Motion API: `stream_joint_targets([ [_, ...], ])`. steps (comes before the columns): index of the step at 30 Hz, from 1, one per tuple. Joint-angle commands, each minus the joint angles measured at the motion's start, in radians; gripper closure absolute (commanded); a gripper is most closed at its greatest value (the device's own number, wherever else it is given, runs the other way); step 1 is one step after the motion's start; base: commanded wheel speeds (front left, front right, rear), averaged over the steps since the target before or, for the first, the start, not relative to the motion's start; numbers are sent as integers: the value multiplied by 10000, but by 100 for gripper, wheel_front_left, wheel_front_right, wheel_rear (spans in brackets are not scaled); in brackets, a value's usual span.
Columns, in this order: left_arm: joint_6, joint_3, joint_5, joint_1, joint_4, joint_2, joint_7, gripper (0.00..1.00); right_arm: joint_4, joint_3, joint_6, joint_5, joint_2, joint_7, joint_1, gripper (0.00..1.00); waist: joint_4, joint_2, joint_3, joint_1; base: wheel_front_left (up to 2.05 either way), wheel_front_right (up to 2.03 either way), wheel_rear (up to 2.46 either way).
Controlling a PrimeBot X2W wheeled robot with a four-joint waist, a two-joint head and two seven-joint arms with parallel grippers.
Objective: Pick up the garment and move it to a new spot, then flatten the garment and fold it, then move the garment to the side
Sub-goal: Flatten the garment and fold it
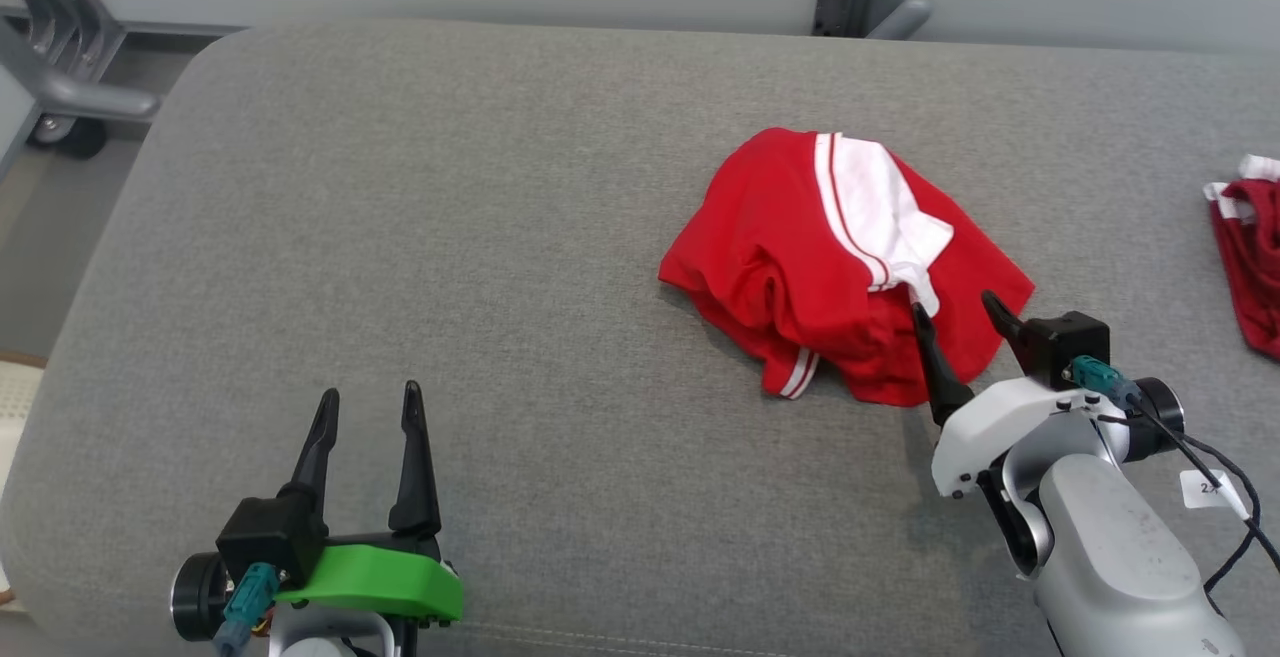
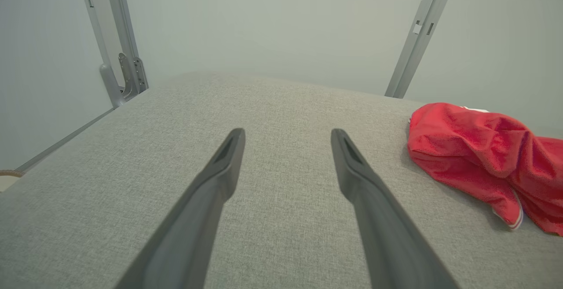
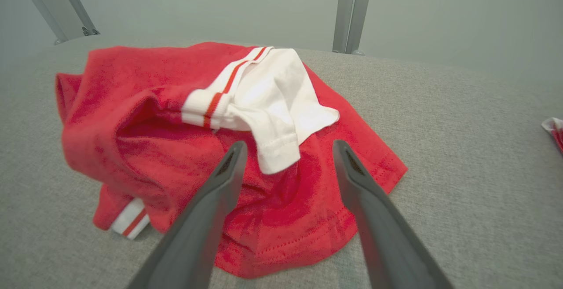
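Garment (image 1: 800, 267), red with white striped trim, lies crumpled on the grey cushion (image 1: 500, 187) right at your right gripper (image 1: 952, 303). Its jaws stand wide apart and hold nothing, poised at the garment's near edge with the white flap (image 3: 281, 104) just beyond the tips. You cannot tell whether they touch cloth. Your left gripper (image 1: 370, 391), likewise spread and empty, hovers over bare cushion well apart from the garment. Another red-and-white cloth (image 1: 1250, 257) lies at the far right.

Soft red knit garment (image 1: 800, 257), coarse grey woven cushion (image 1: 450, 237)
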Motion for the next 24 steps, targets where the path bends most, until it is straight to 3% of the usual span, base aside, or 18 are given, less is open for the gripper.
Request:
stream_joint_targets([
  [1, 66, -13, -70, -141, -19, 6, 2, 0, 331, 98, -15, 126, -100, -56, -257, 0, 672, 95, 476, 0, 0, 0, 0],
  [6, 78, -63, -85, -150, -29, 4, 2, 0, 1305, 204, -15, 325, -223, -225, -820, 0, 958, 95, 521, 0, 0, 0, 0],
  [7, 86, -70, -93, -141, -31, 6, 2, 0, 1488, 166, -15, 369, -265, -243, -910, 10, 983, 95, 523, 0, 0, 0, 0],
  [8, 86, -82, -101, -140, -32, 6, 2, 0, 1677, 150, -15, 408, -295, -259, -1003, 51, 1002, 95, 528, 0, 0, 0, 0],
  [10, 117, -94, -122, -149, -21, 4, 2, 0, 2031, 161, -15, 466, -330, -274, -1226, 98, 1017, 95, 531, 0, 0, 0, 0],
  [17, 161, -121, -146, -231, -3, 5, 2, 0, 2869, -104, -15, 538, -585, -348, -2241, 100, 973, 95, 548, 0, 0, 0, 0],
  [24, 156, -173, -196, -189, 25, 5, 2, 0, 1660, -473, -15, 33, -366, -345, -3258, 100, 920, 95, 430, 0, 0, 0, 0],
])
